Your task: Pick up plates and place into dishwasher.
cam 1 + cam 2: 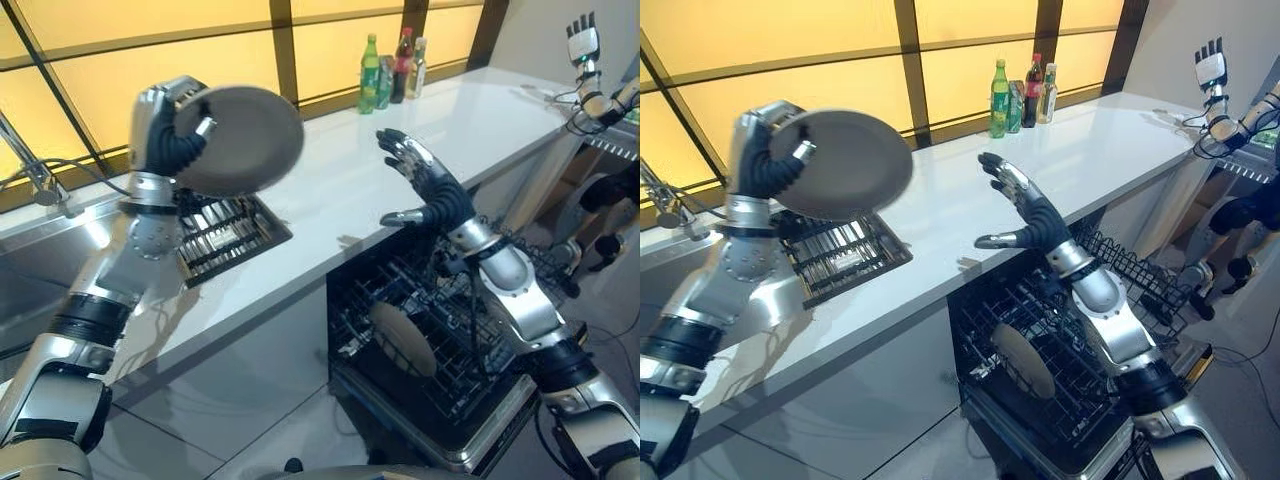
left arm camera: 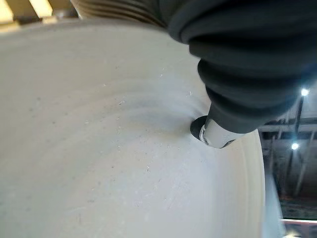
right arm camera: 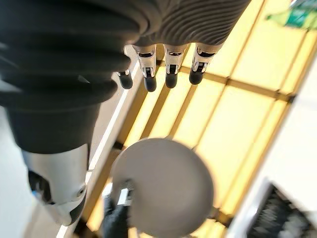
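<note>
Left hand pinches a round, matte beige plate raised above the glossy white counter; right hand hangs spread over the wire dishwasher rack, which holds another plate

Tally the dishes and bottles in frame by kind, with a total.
Plates: 2, one in the left hand (plate), one standing in the dishwasher rack (plate).
Bottles: 3, grouped on the counter by the window (bottles).
Total: 5.
</note>
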Motion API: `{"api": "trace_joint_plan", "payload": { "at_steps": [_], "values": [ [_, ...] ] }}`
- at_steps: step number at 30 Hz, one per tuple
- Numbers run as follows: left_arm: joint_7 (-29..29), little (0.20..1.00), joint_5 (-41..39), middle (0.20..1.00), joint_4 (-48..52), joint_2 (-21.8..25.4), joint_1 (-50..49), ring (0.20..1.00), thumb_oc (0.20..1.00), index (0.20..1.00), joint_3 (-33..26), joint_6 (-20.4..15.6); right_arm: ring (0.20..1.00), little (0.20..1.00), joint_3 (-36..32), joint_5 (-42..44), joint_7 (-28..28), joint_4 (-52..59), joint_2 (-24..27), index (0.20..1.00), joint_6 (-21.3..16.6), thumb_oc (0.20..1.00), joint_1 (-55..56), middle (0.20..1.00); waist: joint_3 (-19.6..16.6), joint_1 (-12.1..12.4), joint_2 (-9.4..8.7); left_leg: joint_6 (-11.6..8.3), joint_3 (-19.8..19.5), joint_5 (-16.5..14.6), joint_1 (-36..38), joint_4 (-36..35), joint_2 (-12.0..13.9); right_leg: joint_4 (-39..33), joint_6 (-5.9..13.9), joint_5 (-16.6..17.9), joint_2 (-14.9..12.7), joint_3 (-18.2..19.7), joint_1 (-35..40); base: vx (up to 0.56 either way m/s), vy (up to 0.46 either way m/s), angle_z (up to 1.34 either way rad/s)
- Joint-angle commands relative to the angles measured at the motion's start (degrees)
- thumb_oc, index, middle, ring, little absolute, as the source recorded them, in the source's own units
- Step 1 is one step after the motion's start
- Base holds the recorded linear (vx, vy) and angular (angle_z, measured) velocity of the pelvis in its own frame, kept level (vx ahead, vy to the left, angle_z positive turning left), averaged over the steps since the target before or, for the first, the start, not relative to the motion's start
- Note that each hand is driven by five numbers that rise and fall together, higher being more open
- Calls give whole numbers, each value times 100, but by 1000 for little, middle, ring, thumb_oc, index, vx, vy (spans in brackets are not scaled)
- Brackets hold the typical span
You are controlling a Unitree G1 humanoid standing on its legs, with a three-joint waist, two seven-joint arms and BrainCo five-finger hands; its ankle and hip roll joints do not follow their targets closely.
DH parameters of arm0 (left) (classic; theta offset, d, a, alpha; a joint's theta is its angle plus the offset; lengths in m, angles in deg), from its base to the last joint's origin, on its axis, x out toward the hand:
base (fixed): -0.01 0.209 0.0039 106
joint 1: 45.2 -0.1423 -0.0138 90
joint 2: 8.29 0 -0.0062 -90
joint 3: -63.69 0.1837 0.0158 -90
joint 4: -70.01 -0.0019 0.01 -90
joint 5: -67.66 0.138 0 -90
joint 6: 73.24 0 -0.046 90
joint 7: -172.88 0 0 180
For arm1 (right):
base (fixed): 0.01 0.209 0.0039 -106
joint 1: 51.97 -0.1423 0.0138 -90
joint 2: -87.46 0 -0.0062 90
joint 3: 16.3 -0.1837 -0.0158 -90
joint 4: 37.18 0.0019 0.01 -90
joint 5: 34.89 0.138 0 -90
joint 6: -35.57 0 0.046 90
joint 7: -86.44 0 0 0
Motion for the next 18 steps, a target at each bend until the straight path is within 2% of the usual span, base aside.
{"api": "trace_joint_plan", "payload": {
  "at_steps": [1,8,14,18],
  "values": [
    [205,200,-565,200,234,-299,710,200,200,200,251,-280,1000,1000,167,350,-335,-379,-144,1000,42,1000,-924,1000,45,189,-21,-19,-71,-871,228,75,-187,89,513,-789,-312,-126,406,36,-53,2],
    [617,200,-707,200,611,-739,600,200,200,200,543,-352,1000,1000,215,842,-606,-1024,-507,1000,307,1000,-1269,1000,-26,310,-84,1,-150,-903,306,82,-175,72,470,-812,-282,-151,509,36,-34,4],
    [888,200,-816,200,697,-838,644,200,200,200,796,-442,1000,1000,221,1099,-707,-1561,-506,1000,493,1000,-1533,1000,-62,395,-106,11,-206,-915,341,74,-179,58,450,-818,-278,-176,561,27,-14,3],
    [1076,200,-992,200,728,-864,679,200,200,200,894,-480,1000,1000,301,1310,-580,-1883,-510,1000,649,1000,-1682,1000,-78,446,-108,17,-251,-915,361,61,-185,53,438,-826,-279,-180,595,23,-2,6]
  ]
}}
